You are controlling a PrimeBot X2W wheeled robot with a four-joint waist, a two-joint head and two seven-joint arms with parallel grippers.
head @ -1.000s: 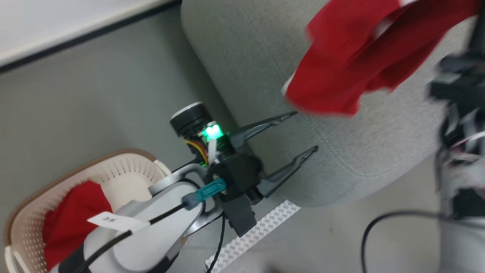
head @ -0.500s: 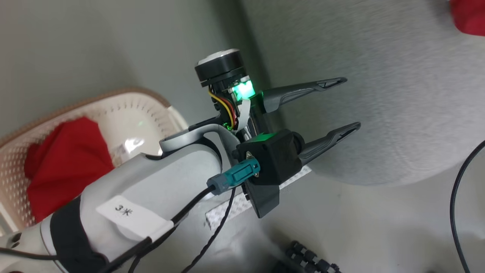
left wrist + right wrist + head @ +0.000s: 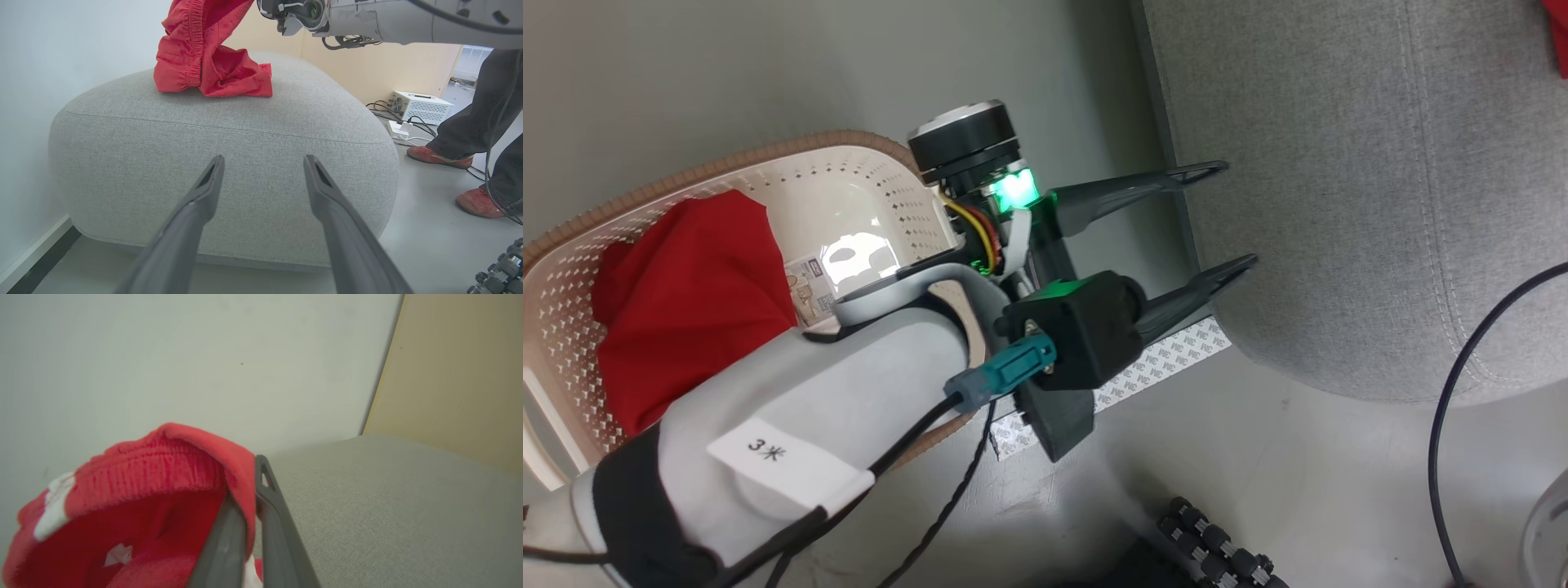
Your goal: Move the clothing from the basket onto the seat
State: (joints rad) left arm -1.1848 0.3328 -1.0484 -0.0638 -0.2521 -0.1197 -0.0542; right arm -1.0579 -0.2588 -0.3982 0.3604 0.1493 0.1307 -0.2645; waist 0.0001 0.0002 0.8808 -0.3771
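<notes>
Right now my right gripper (image 3: 250,490) has its fingers pinched shut on a red garment (image 3: 212,69), whose lower folds rest on top of the seat (image 3: 224,134) while its waistband hangs from the grip. My left gripper (image 3: 1240,214) hovers low, just beside the seat's side, fingers spread wide and empty. A second red garment (image 3: 686,302) lies in the basket (image 3: 768,151), on the floor near the seat.

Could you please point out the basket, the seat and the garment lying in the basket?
basket (image 3: 833,184), head view, perforated inner wall.
seat (image 3: 261,134), left wrist view, front face.
garment (image 3: 686,302), head view, fabric middle.
</notes>
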